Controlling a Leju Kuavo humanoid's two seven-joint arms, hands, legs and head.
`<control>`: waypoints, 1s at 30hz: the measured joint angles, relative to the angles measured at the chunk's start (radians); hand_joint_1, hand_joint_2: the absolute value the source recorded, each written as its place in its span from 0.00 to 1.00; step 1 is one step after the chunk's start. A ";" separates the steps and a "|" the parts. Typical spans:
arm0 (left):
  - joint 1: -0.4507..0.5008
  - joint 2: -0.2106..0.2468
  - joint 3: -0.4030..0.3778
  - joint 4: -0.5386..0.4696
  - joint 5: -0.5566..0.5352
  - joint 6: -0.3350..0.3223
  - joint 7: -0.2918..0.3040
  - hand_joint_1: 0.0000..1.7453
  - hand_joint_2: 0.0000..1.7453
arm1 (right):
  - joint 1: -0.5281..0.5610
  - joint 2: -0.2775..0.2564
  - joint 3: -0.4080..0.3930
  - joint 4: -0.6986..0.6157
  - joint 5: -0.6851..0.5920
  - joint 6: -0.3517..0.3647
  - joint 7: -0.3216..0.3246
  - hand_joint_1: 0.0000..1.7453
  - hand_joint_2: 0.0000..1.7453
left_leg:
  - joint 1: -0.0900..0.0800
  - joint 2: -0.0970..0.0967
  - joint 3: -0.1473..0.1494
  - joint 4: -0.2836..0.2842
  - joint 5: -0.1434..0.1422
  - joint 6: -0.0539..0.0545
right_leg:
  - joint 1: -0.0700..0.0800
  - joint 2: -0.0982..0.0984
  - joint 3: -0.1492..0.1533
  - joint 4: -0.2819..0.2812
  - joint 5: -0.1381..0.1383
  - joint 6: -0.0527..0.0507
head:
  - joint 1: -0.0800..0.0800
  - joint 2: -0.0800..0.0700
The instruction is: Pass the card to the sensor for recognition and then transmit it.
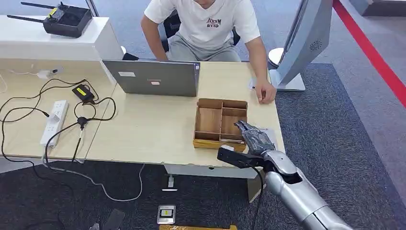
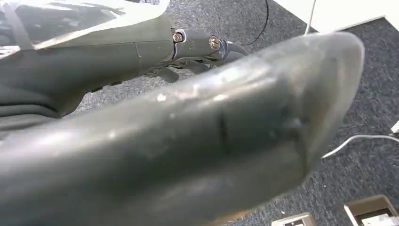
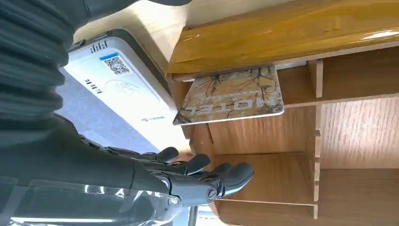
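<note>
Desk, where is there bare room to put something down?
Bare desk lies between the laptop and the near edge, left of the tray. It is crowded on the far left by cables and a power strip; the right hand hangs over the tray's right end.

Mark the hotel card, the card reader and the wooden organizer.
hotel card (image 3: 233, 96), right wrist view, printed face.
card reader (image 3: 120, 87), right wrist view, white top face.
wooden organizer (image 1: 209, 120), head view, floor of left compartment.

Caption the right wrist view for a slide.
Empty right robot hand reaches toward the hotel card leaning in the wooden tray, beside the white card sensor.
</note>
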 joint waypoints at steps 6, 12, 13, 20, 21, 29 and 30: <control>0.000 0.000 -0.004 0.000 0.000 0.000 0.000 0.00 0.00 | 0.000 0.000 0.000 0.000 0.000 0.000 0.000 0.00 1.00 | 0.000 0.000 0.000 0.000 0.000 0.000 | 0.000 0.000 0.000 0.000 0.000 0.000 | 0.000 0.000; 0.000 0.000 -0.005 0.000 0.000 0.000 0.000 0.00 0.00 | 0.000 0.000 0.000 0.000 0.000 0.000 0.000 0.00 1.00 | 0.000 0.000 0.000 0.000 0.000 0.000 | 0.000 0.000 0.000 0.000 0.000 0.000 | 0.000 0.000; 0.000 0.000 -0.005 0.000 0.000 0.000 0.000 0.00 0.00 | 0.000 0.001 0.000 0.000 0.000 0.000 0.000 0.00 1.00 | 0.000 0.000 0.000 0.000 0.000 0.000 | 0.000 0.000 0.000 0.000 0.000 0.000 | 0.000 0.000; -0.002 -0.001 -0.006 0.000 -0.002 0.000 0.000 0.00 0.00 | 0.000 0.014 0.000 -0.002 0.000 0.000 0.000 0.00 1.00 | 0.000 0.000 0.000 0.000 0.000 0.000 | 0.000 0.000 0.000 0.000 0.000 0.000 | 0.000 0.000; -0.002 -0.002 -0.006 0.000 -0.002 0.000 0.000 0.00 0.00 | -0.001 0.015 0.000 -0.002 0.000 0.000 0.000 0.00 1.00 | 0.000 0.000 0.000 0.000 0.000 0.000 | 0.000 0.000 0.000 0.000 0.000 0.000 | 0.000 0.000; -0.003 -0.005 -0.006 -0.002 0.000 0.003 0.000 0.00 0.00 | -0.001 0.023 0.000 -0.002 0.000 0.002 -0.001 0.00 1.00 | 0.000 0.000 0.000 0.000 0.000 0.000 | 0.000 0.000 0.000 0.000 0.000 0.000 | 0.000 0.000; -0.003 -0.006 -0.006 -0.002 -0.001 0.003 0.000 0.00 0.00 | -0.001 0.024 0.000 -0.002 0.000 0.002 -0.001 0.00 1.00 | 0.000 0.000 0.000 0.000 0.000 0.000 | 0.000 0.000 0.000 0.000 0.000 0.000 | 0.000 0.000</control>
